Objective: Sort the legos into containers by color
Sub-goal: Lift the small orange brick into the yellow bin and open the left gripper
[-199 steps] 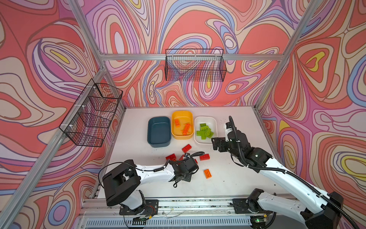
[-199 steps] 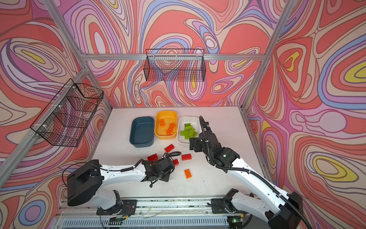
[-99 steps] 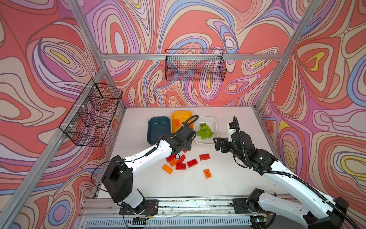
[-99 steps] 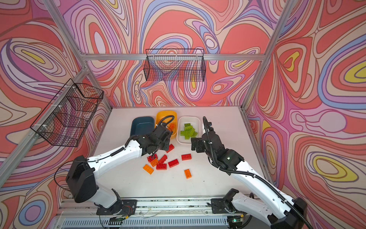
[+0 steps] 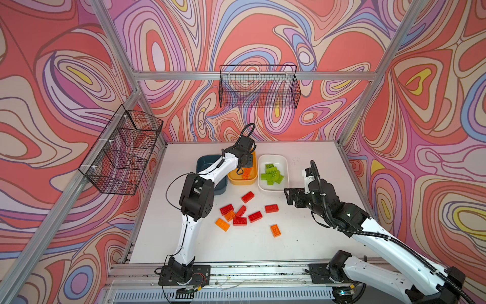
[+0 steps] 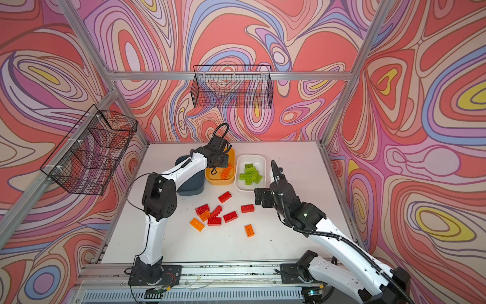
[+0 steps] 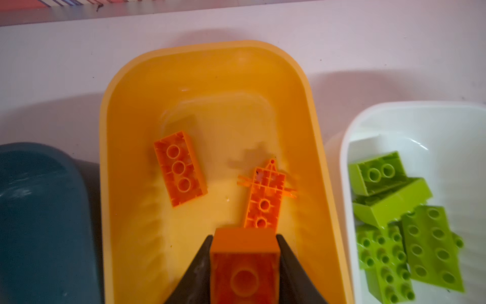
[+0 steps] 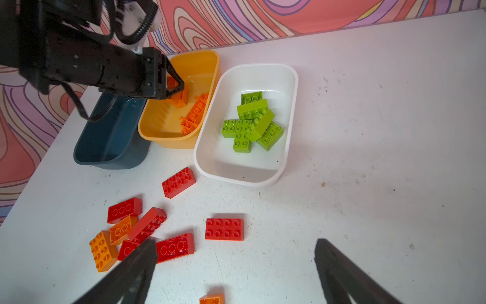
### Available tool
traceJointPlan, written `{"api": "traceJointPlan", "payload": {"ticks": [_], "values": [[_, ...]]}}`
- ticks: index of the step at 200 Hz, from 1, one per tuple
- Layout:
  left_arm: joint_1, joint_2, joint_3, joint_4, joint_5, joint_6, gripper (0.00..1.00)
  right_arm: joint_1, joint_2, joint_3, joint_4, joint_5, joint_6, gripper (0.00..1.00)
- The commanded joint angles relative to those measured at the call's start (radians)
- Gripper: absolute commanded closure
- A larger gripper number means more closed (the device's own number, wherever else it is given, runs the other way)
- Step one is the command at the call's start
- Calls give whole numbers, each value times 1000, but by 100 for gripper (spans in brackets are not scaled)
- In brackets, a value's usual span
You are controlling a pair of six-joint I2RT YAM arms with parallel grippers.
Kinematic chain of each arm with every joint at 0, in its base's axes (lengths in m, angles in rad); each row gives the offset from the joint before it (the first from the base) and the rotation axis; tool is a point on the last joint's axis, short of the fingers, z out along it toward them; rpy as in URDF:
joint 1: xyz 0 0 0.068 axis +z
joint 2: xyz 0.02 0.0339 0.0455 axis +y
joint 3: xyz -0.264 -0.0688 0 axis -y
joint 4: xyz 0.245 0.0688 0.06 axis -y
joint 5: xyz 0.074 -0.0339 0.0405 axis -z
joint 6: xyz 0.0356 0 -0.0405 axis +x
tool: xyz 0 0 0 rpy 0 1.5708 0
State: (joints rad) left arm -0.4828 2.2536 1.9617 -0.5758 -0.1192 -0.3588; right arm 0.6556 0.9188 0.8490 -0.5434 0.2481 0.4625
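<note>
**Entry: orange brick, held over yellow tray**

- **Holder:** left gripper (image 7: 244,238), closed on an orange brick (image 7: 244,273) with one jaw flat against each side.
- **Axis:** seems to run back along the jaws, though only the near end shows clearly. The underside faces the wrist camera.
- **Location:** above the yellow tray (image 7: 131,237), inside its rim, with the floor straight below. Two orange bricks (image 7: 180,168) lie ahead, apart from it.
- **Look:** glossy, chunky, hollow, with a round tube.
- **Other arm:** right gripper (image 8: 234,244), spread wide and empty. It is the nearer one to the loose red bricks (image 8: 224,229) on the table (image 8: 368,131).
</note>
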Motion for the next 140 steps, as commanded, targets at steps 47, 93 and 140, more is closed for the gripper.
{"api": "traceJointPlan", "payload": {"ticks": [47,93,140], "values": [[-5,-268,-225,24,29,-53,13,-3,14,12,10,6,7,2],[-20,-761,-803,129,-52,-212,17,-3,65,-13,65,-40,10,2],[-59,-1177,-1206,45,-68,-402,18,-1,131,-12,126,-112,6,2]]}}
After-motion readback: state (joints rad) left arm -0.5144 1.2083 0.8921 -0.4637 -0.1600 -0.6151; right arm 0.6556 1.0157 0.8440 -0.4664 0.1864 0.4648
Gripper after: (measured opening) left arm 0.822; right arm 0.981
